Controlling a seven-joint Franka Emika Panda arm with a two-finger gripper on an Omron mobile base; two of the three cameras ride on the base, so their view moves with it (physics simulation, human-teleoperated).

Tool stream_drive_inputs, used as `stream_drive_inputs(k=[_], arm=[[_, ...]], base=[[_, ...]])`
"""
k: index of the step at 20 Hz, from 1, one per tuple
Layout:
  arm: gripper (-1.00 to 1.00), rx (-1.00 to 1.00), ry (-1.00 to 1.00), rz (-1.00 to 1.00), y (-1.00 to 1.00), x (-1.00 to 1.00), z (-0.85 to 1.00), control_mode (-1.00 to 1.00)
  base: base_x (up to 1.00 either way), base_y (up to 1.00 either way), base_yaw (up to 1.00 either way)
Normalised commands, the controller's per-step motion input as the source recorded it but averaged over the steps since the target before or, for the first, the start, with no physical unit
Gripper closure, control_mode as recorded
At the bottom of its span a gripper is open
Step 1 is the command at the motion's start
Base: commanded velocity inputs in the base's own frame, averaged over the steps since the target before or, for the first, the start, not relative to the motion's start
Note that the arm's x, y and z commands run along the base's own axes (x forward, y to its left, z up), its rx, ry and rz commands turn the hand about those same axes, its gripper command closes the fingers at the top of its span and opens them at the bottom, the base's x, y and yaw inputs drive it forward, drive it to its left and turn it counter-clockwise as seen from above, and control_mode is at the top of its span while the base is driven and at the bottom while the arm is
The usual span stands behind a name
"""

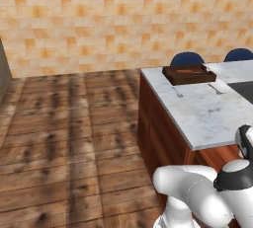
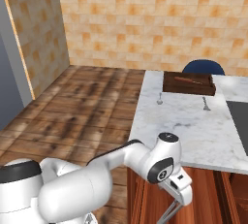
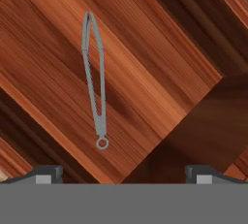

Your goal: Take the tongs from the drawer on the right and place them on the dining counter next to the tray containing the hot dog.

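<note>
The tongs (image 3: pixel 94 80) lie flat on the light wood floor of the open drawer (image 3: pixel 145 63), ring end nearest the camera, their two thin arms slightly parted toward the far end. The pincer (image 3: pixel 124 172) hangs above them with its fingers spread wide and nothing between them; its centre sits to the right of the tongs, not over them.

That offset is the main risk. Coming straight down from here, the fingers would likely close on bare wood, or catch a single arm and spin the tongs away. The tongs are thin and lie flush, so a shallow descent may slide over them, while a deep one would drive the fingertips into the drawer floor. The dark drawer wall (image 3: pixel 213 116) to the right is close enough to foul a finger.

On the tabletop (image 1: pixel 207 113) the tray (image 1: pixel 189 73) holds the hot dog (image 1: pixel 187 70), and two small silver utensils (image 1: pixel 177 92) lie just in front of it, taking up part of the spot beside the tray. Blue stools (image 1: pixel 187 58) stand beyond the far edge.
</note>
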Motion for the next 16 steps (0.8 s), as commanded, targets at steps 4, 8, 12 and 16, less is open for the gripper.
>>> stream_drive_inputs(k=[4, 8, 12, 16], arm=[[-1.0, 0.0, -0.06, 0.12, 0.09, 0.0, -0.12, -1.0], [-1.0, 0.0, -0.04, 0.11, 0.06, 0.0, -0.05, -1.0], [-1.0, 0.0, -0.08, 0.07, 0.01, 0.0, -0.09, -1.0], [-1.0, 0.0, -0.03, 0.01, 0.0, 0.07, -0.13, -1.0]], base=[[0.0, 0.0, 0.0], [0.0, 0.0, 0.0], [0.0, 0.0, 0.0], [0.0, 0.0, 0.0]])
